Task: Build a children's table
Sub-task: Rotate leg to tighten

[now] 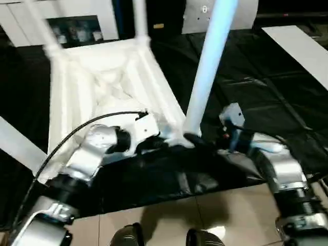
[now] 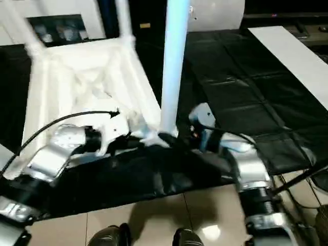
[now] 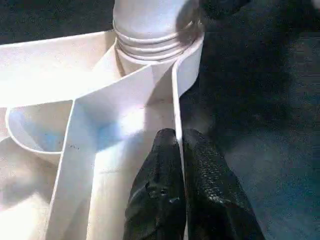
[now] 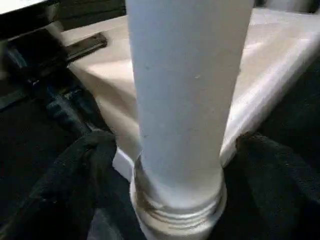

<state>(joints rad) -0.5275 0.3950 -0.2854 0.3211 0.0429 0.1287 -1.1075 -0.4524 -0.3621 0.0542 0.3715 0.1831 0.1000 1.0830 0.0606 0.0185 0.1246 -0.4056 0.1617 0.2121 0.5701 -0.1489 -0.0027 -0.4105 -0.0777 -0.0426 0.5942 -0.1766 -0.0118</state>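
Note:
The children's table top (image 1: 102, 77) lies upside down on a black mat, its ribbed underside facing up. A white leg (image 1: 207, 66) stands upright in the near right corner socket (image 3: 150, 45), and its threaded base shows at the socket. Two more legs (image 1: 139, 18) rise from the far corners. My left gripper (image 3: 178, 145) is shut on the thin rim wall of the top, just beside that near socket. My right gripper (image 4: 175, 145) stands open around the base of the near leg, with one black finger (image 4: 75, 170) on each side and a gap to the tube.
The black mat (image 1: 256, 92) covers the floor under and to the right of the table top. A long white board (image 1: 302, 48) lies at the far right. A white leg rises at the left edge. Tiled floor (image 1: 169, 215) and my feet (image 1: 128, 236) are nearest.

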